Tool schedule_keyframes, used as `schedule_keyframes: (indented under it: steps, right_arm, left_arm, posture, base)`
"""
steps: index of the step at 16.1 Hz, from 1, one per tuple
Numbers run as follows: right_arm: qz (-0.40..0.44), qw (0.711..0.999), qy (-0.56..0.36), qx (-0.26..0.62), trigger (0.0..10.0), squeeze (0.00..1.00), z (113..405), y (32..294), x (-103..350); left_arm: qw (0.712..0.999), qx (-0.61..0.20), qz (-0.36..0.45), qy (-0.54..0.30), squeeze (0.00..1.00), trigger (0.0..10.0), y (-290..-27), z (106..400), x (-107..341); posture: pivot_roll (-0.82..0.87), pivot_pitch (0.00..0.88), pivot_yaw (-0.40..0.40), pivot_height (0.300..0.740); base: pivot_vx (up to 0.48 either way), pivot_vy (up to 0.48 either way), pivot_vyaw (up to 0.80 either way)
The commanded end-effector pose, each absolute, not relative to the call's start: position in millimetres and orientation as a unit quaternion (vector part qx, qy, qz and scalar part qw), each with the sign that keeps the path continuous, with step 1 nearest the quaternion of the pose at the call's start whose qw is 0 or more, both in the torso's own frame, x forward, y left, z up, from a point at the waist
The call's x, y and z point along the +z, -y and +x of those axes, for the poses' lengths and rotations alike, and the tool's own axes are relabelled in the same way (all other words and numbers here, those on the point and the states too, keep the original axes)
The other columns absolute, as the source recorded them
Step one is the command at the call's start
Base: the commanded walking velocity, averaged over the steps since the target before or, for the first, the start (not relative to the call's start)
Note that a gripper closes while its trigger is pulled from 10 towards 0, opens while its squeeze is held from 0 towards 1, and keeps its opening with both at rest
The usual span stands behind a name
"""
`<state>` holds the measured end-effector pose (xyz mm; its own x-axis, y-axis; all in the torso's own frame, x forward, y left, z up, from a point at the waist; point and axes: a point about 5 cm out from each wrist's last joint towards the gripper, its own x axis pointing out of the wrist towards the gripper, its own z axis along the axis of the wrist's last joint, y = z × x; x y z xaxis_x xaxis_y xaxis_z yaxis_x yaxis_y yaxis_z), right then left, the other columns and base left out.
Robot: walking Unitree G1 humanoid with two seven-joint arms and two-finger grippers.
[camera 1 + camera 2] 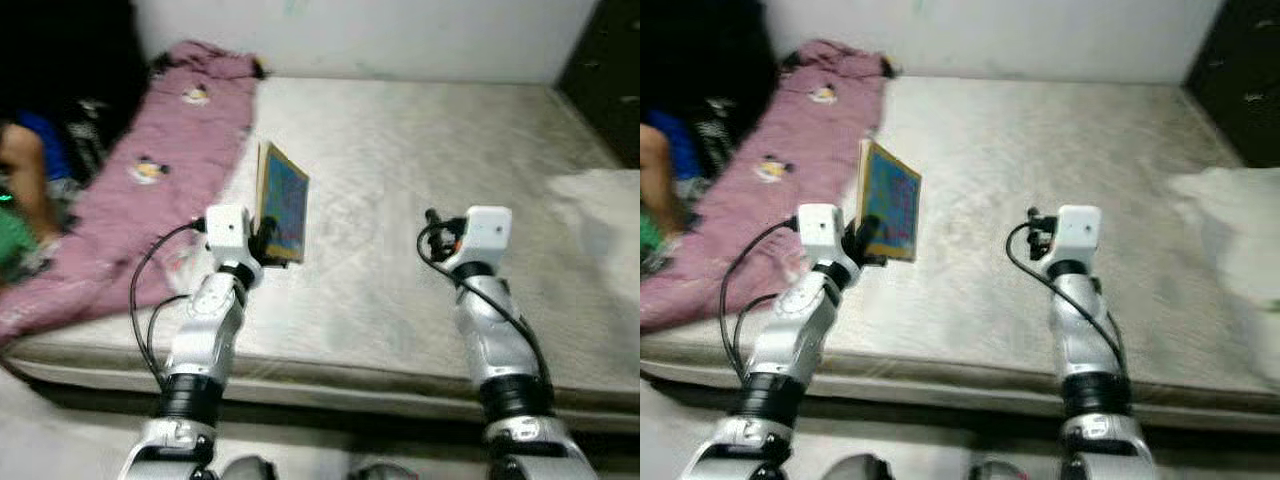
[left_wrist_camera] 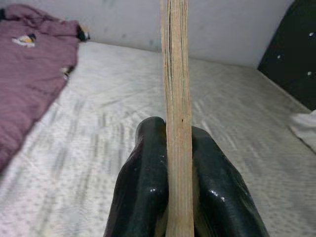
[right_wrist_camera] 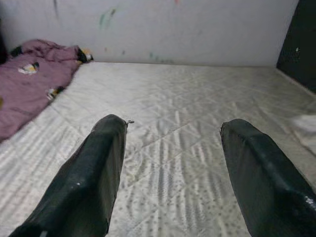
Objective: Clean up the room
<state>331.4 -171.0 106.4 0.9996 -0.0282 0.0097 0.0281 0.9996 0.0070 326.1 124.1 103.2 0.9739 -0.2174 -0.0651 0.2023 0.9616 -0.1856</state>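
Two shiny silver arms with black rings near the bottom, white square boxes at the wrists, thin black cables looping beside each arm, left gripper [image 2: 178, 148] and right gripper [image 3: 173, 143] each with two long, glossy black fingers

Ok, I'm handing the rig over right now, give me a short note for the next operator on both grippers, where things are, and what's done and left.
Left gripper: shut on the thin book with the colourful blue cover, held upright on edge above the bare quilted white mattress.
Right gripper: open, empty, over the mattress.
Crumpled pink blanket with cartoon prints lies along the mattress's left side; a white cloth sits at its right edge.
Done: book picked up.
Left: put the book away, probably then deal with the blanket and cloth.
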Motion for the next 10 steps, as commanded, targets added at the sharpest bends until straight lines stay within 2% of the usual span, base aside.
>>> schedule_keyframes:
  steps: [1, 3, 9, 10]
  right_arm:
    - [0.000, 1.000, 0.014, -0.009, 10.0, 0.00, 333.3, 168.0, 111.3]
    - [0.000, 1.000, 0.013, -0.009, 10.0, 0.00, 333.5, 168.4, 110.9]
    - [-0.001, 1.000, 0.013, -0.010, 10.0, 0.00, 333.5, 169.0, 110.6]
    - [0.002, 1.000, 0.013, -0.011, 10.0, 0.00, 333.7, 169.5, 110.5]
  left_arm:
    - [0.991, -0.097, -0.087, -0.017, 0.00, 10.0, -129.8, 330.4, 114.8]
    - [0.991, -0.096, -0.087, -0.017, 0.00, 10.0, -129.9, 330.4, 114.6]
    - [0.988, -0.109, -0.106, 0.005, 0.00, 10.0, -131.2, 329.2, 119.0]
    - [0.988, -0.110, -0.106, 0.006, 0.00, 10.0, -131.1, 329.0, 119.2]
  posture:
    - [-0.02, 0.000, 0.026, 0.740]
    - [-0.02, 0.000, 0.025, 0.740]
    - [-0.02, 0.000, 0.023, 0.740]
    - [-0.02, 0.000, 0.023, 0.740]
  base:
    - [0.000, -0.326, 0.00]
    - [0.000, -0.307, 0.00]
    - [0.000, 0.000, 0.00]
    - [0.266, 0.000, 0.00]
